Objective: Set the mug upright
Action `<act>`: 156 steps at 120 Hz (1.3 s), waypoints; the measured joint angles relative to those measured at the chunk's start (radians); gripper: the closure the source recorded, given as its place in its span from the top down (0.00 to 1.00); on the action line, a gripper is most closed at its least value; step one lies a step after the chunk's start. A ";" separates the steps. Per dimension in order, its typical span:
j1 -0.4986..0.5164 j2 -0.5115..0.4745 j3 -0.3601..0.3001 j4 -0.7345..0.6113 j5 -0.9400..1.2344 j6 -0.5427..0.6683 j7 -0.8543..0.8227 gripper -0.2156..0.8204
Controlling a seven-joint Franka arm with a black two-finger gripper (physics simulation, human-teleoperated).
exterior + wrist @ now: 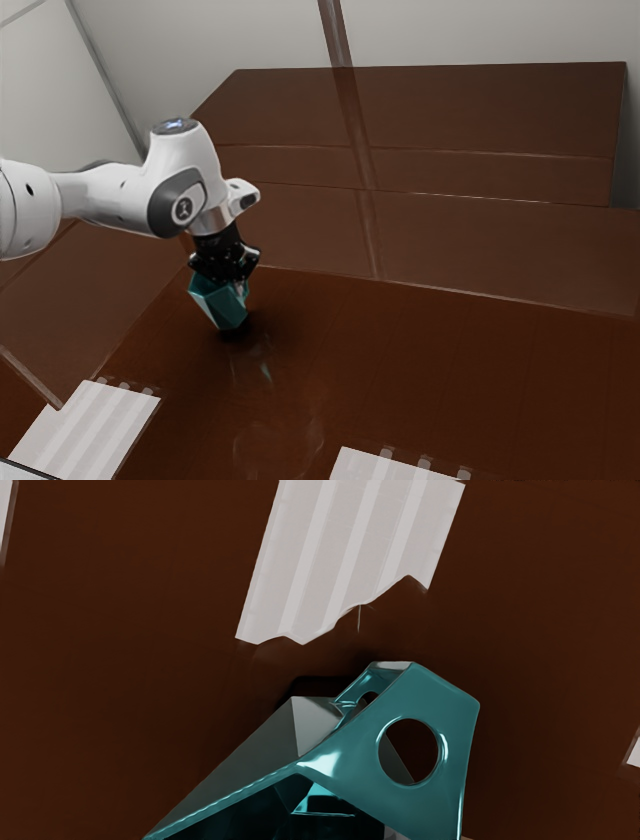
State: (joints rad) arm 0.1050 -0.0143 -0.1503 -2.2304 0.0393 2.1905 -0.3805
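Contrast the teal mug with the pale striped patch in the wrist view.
The mug is glossy teal and grey; the patch is off-white with lighter stripes. The mug is hollow and tilted; the patch looks flat. The mug has a round hole; the patch has a ragged end. Both have straight edges.

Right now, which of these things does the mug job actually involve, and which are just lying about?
Part of the job:
- glossy teal angular mug
- black two-finger gripper, at the mug's upper end

Just lying about:
- flat white striped panel toward the exterior view's lower left
- second white striped panel at that view's bottom edge
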 joint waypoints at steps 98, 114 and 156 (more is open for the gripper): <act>0.002 0.052 -0.020 0.013 -0.011 0.061 -0.208 0.48; 0.017 0.012 -0.043 0.012 -0.008 0.057 -0.218 0.62; -0.078 -0.060 -0.067 0.091 -0.004 -0.001 -0.209 0.76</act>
State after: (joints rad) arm 0.0275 -0.0748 -0.2169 -2.1390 0.0350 2.1895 -0.5900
